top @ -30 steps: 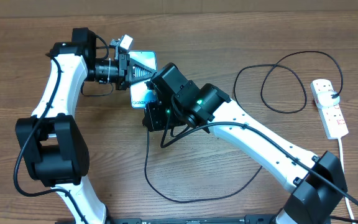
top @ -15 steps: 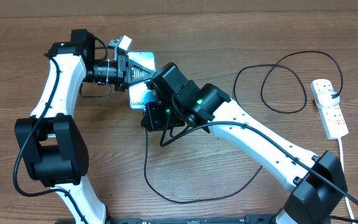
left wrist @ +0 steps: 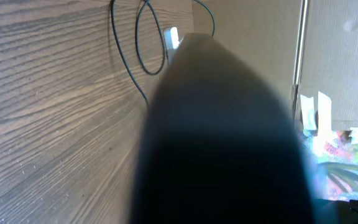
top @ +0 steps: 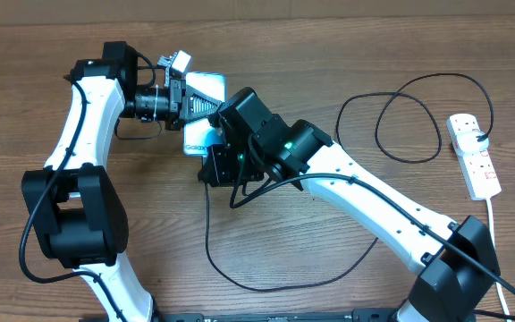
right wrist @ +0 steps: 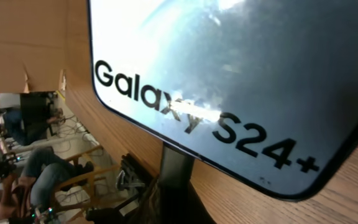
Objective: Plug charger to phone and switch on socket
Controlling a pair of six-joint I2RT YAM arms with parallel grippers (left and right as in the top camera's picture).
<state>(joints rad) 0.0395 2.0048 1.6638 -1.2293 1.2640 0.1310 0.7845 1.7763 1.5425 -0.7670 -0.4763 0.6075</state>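
The phone [top: 206, 87] lies between the two arms with its lit screen up. In the right wrist view [right wrist: 229, 74] it reads "Galaxy S24+". My left gripper [top: 184, 103] is shut on the phone's left edge, and a dark blurred mass fills the left wrist view. My right gripper [top: 215, 165] is shut on the charger's black connector [right wrist: 176, 168], which meets the phone's lower edge. The charger cable [top: 240, 282] loops from there across the table. The white socket [top: 474, 156] lies far right with a black plug in it.
The cable makes a large loop [top: 401, 116] left of the socket, and it also shows in the left wrist view [left wrist: 138, 50]. The socket's white cord [top: 499, 241] runs toward the front edge. Cardboard walls stand behind the table.
My right gripper, with the connector, and the phone's lower end have shifted slightly left. The cable below them has followed. The left arm has barely moved.
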